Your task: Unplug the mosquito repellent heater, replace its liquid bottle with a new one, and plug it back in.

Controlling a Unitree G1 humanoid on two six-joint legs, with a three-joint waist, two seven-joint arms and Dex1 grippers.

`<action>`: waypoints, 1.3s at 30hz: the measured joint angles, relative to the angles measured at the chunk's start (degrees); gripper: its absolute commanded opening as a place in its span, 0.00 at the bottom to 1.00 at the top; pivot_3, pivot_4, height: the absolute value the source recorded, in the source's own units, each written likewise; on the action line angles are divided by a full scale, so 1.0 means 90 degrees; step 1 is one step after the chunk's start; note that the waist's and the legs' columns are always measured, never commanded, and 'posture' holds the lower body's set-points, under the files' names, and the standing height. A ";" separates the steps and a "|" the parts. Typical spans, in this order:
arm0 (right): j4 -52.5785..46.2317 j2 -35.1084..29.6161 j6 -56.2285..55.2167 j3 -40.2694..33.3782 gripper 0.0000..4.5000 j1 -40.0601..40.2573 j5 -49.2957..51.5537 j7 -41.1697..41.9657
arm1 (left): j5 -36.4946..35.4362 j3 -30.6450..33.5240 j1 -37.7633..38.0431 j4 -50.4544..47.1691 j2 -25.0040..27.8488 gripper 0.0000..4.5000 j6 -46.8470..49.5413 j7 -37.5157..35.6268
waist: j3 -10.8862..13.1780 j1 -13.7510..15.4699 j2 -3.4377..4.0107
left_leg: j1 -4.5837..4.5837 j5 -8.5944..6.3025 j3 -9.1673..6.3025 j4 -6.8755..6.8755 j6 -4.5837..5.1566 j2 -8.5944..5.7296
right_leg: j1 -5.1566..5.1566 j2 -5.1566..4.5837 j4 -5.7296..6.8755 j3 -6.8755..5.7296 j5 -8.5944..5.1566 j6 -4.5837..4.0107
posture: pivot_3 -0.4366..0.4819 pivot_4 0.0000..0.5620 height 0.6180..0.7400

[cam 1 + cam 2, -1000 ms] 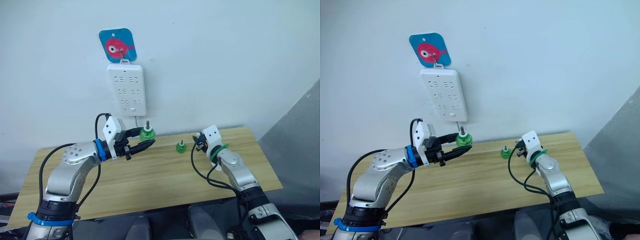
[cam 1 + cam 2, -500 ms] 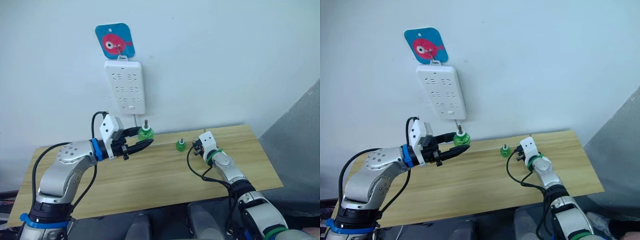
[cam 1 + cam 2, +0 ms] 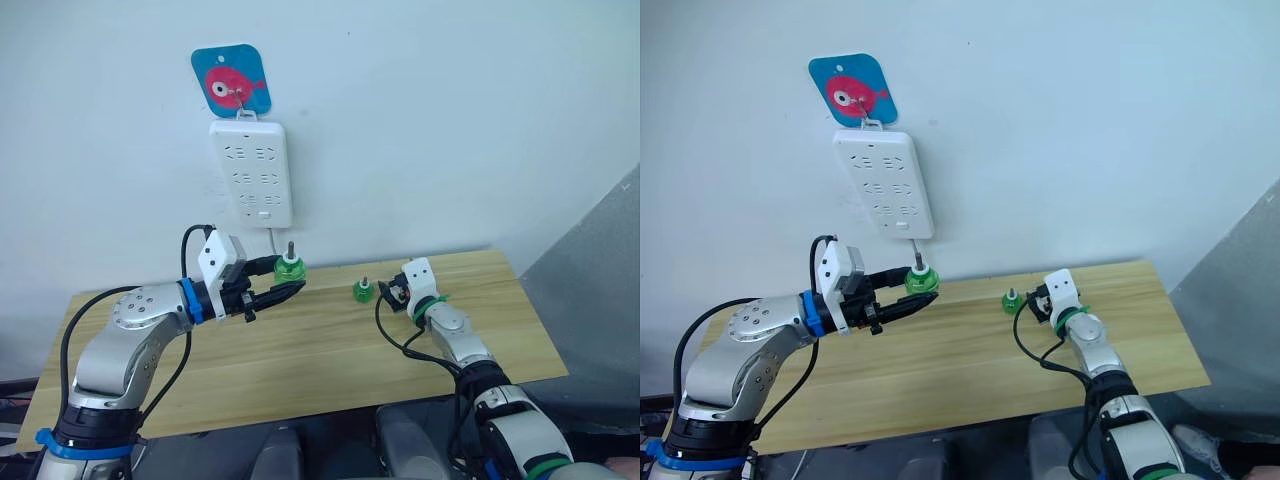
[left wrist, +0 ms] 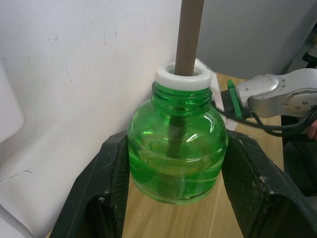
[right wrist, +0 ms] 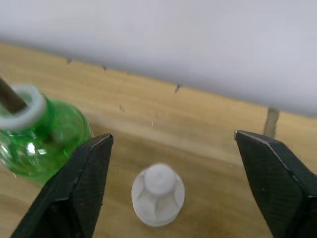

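"Jaws on our left, what have we got?"

"Our left jaws are clamped on a green bottle (image 4: 177, 158), one finger on each side of its round belly. It's upright, with a brown wick rising through a white collar, and it's held up off the desk (image 3: 300, 370)."

"And our right jaws?"

"Spread wide, nothing in them. They're low over the desk, and a white cap (image 5: 157, 194) stands on the wood between the two fingers, touching neither."

"Anything beside it?"

"A second green bottle (image 3: 362, 291), standing on the desk just off one fingertip, wick up."

"Farther back?"

"The wall (image 3: 450, 120). A white power strip (image 3: 252, 173) hangs there from a blue fish hook (image 3: 233, 85), above the held bottle. We see nothing plugged into its sockets."
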 measured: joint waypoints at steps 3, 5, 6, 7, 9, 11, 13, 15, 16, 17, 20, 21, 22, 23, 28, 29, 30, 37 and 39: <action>-0.1596 -0.0185 0.0625 -0.0065 0.90 0.0588 0.0229 0.0243 | 0.0030 -0.0045 -0.0099 0.0142 -0.0059 0.51 -0.0117 -0.0031 | 0.0000 0.0018 0.0000 | 0.0000 0.0000 -0.0001 -0.0007 0.0000 0.0000 | -0.0001 -0.0002 -0.0004 -0.0002 0.0000 0.0000 | 0.37 0.32 1.00; -0.2837 -0.0331 0.1210 -0.0070 0.90 0.1021 0.0440 0.0485 | 0.0062 -0.0095 -0.0205 0.0289 -0.0085 0.51 -0.0226 -0.0089 | -0.0001 0.0058 -0.0001 | 0.0000 0.0000 -0.0001 -0.0009 0.0000 0.0000 | -0.0002 -0.0002 -0.0005 -0.0002 -0.0001 0.0000 | 0.35 0.31 1.00; -0.3536 -0.0455 0.1555 -0.0026 0.90 0.1266 0.0567 0.0633 | 0.0096 -0.0140 -0.0296 0.0381 -0.0116 0.51 -0.0264 -0.0131 | -0.0001 0.0075 0.0000 | -0.0002 0.0001 -0.0001 -0.0011 -0.0001 -0.0001 | -0.0005 -0.0003 -0.0005 -0.0002 -0.0001 0.0000 | 0.34 0.30 1.00; -0.4220 -0.0578 0.1901 0.0014 0.90 0.1502 0.0719 0.0780 | 0.0130 -0.0181 -0.0378 0.0447 -0.0131 0.51 -0.0294 -0.0159 | -0.0001 0.0087 0.0000 | -0.0002 0.0001 -0.0003 -0.0010 -0.0001 0.0000 | -0.0005 -0.0003 -0.0005 -0.0003 -0.0001 0.0001 | 0.34 0.30 1.00; -0.5697 -0.0945 0.2667 0.0063 0.90 0.1885 0.1115 0.1110 | 0.0181 -0.0230 -0.0536 0.0652 -0.0157 0.51 -0.0423 -0.0257 | -0.0001 0.0093 0.0000 | -0.0003 0.0001 -0.0001 -0.0009 -0.0002 -0.0001 | -0.0005 -0.0003 -0.0007 -0.0002 -0.0002 0.0001 | 0.31 0.27 1.00; -0.6958 -0.1360 0.3457 0.0008 0.90 0.1999 0.1647 0.1360 | 0.0227 -0.0321 -0.0701 0.0847 -0.0184 0.51 -0.0526 -0.0375 | -0.0005 0.0080 0.0000 | -0.0003 0.0002 0.0003 -0.0006 -0.0003 -0.0002 | -0.0004 -0.0006 -0.0007 -0.0001 -0.0002 0.0003 | 0.29 0.27 1.00; -0.7860 -0.1571 0.4138 -0.0104 0.90 0.1925 0.2174 0.1476 | 0.0258 -0.0420 -0.0862 0.0999 -0.0244 0.51 -0.0567 -0.0516 | -0.0008 0.0068 -0.0005 | -0.0001 0.0003 0.0002 -0.0006 -0.0005 0.0000 | -0.0003 -0.0003 -0.0007 -0.0003 -0.0006 0.0009 | 0.27 0.25 1.00; -0.8521 -0.1623 0.4811 -0.0158 0.90 0.1716 0.2775 0.1486 | 0.0271 -0.0563 -0.0993 0.1141 -0.0294 0.51 -0.0644 -0.0704 | -0.0013 0.0040 -0.0008 | 0.0000 0.0004 0.0000 -0.0007 -0.0006 0.0003 | -0.0003 0.0002 -0.0006 -0.0004 -0.0007 0.0010 | 0.24 0.23 1.00; -0.8746 -0.1600 0.5170 -0.0181 0.90 0.1562 0.3124 0.1455 | 0.0274 -0.0671 -0.1094 0.1223 -0.0299 0.51 -0.0670 -0.0855 | -0.0016 -0.0006 -0.0009 | -0.0001 0.0005 0.0000 -0.0007 -0.0007 0.0004 | -0.0003 0.0003 -0.0006 -0.0004 -0.0006 0.0008 | 0.23 0.22 1.00; -0.8909 -0.1564 0.5467 -0.0191 0.90 0.1393 0.3412 0.1421 | 0.0275 -0.0763 -0.1183 0.1284 -0.0314 0.51 -0.0690 -0.0994 | -0.0022 -0.0039 -0.0012 | -0.0002 0.0005 -0.0001 -0.0006 -0.0008 0.0003 | -0.0003 0.0003 -0.0006 -0.0004 -0.0004 0.0006 | 0.23 0.22 1.00; -0.9048 -0.1513 0.5972 -0.0190 0.90 0.1018 0.3825 0.1283 | 0.0278 -0.0959 -0.1427 0.1427 -0.0410 0.51 -0.0768 -0.1263 | -0.0038 -0.0103 -0.0029 | -0.0005 0.0005 0.0001 -0.0007 -0.0009 0.0000 | -0.0003 0.0000 -0.0008 -0.0004 -0.0002 0.0002 | 0.21 0.21 1.00; -0.8977 -0.1469 0.6058 -0.0184 0.90 0.0891 0.3858 0.1202 | 0.0278 -0.0992 -0.1510 0.1501 -0.0441 0.51 -0.0785 -0.1326 | -0.0039 -0.0120 -0.0031 | -0.0005 0.0005 0.0001 -0.0007 -0.0009 0.0000 | -0.0003 -0.0001 -0.0008 -0.0004 -0.0002 0.0002 | 0.20 0.21 1.00; -0.8882 -0.1418 0.6119 -0.0163 0.90 0.0746 0.3864 0.1110 | 0.0288 -0.1018 -0.1590 0.1579 -0.0472 0.51 -0.0801 -0.1396 | -0.0039 -0.0151 -0.0032 | -0.0005 0.0005 0.0002 -0.0007 -0.0009 -0.0001 | -0.0004 -0.0002 -0.0008 -0.0003 -0.0002 0.0001 | 0.20 0.21 1.00; -0.8788 -0.1357 0.6166 -0.0114 0.90 0.0596 0.3865 0.1026 | 0.0305 -0.1035 -0.1650 0.1625 -0.0491 0.51 -0.0829 -0.1439 | -0.0040 -0.0192 -0.0032 | -0.0005 0.0005 0.0000 -0.0008 -0.0009 -0.0001 | -0.0004 -0.0002 -0.0008 -0.0004 -0.0001 0.0001 | 0.20 0.21 1.00; -0.8487 -0.1210 0.6249 0.0136 0.90 0.0307 0.3854 0.0898 | 0.0387 -0.1176 -0.1850 0.1840 -0.0606 0.51 -0.0948 -0.1617 | -0.0043 -0.0322 -0.0031 | -0.0007 0.0005 -0.0002 -0.0011 -0.0008 0.0000 | -0.0006 -0.0004 -0.0008 -0.0006 -0.0001 0.0001 | 0.20 0.21 1.00; -0.8393 -0.1212 0.6241 0.0234 0.90 0.0290 0.3820 0.0903 | 0.0400 -0.1196 -0.1867 0.1860 -0.0626 0.51 -0.0950 -0.1653 | -0.0043 -0.0359 -0.0031 | -0.0008 0.0005 -0.0002 -0.0011 -0.0009 -0.0002 | -0.0006 -0.0007 -0.0008 -0.0006 -0.0001 0.0001 | 0.20 0.21 1.00; -0.8355 -0.1218 0.6236 0.0294 0.90 0.0290 0.3780 0.0905 | 0.0403 -0.1202 -0.1868 0.1864 -0.0639 0.51 -0.0951 -0.1662 | -0.0043 -0.0393 -0.0031 | -0.0009 0.0005 -0.0002 -0.0011 -0.0009 -0.0003 | -0.0006 -0.0009 -0.0008 -0.0006 -0.0001 0.0001 | 0.20 0.21 1.00; -0.8123 -0.1148 0.6143 0.0441 0.90 0.0106 0.3660 0.0951 | 0.0417 -0.1208 -0.1920 0.1871 -0.0678 0.51 -0.0951 -0.1672 | -0.0044 -0.0450 -0.0031 | -0.0007 0.0005 -0.0004 -0.0010 -0.0008 -0.0002 | -0.0006 -0.0009 -0.0006 -0.0008 -0.0001 0.0001 | 0.21 0.21 1.00; -0.8044 -0.1100 0.6138 0.0440 0.90 0.0051 0.3665 0.0953 | 0.0418 -0.1208 -0.1924 0.1871 -0.0684 0.51 -0.0951 -0.1672 | -0.0044 -0.0452 -0.0031 | -0.0008 0.0005 -0.0005 -0.0010 -0.0009 -0.0003 | -0.0006 -0.0009 -0.0006 -0.0008 -0.0001 0.0001 | 0.21 0.21 1.00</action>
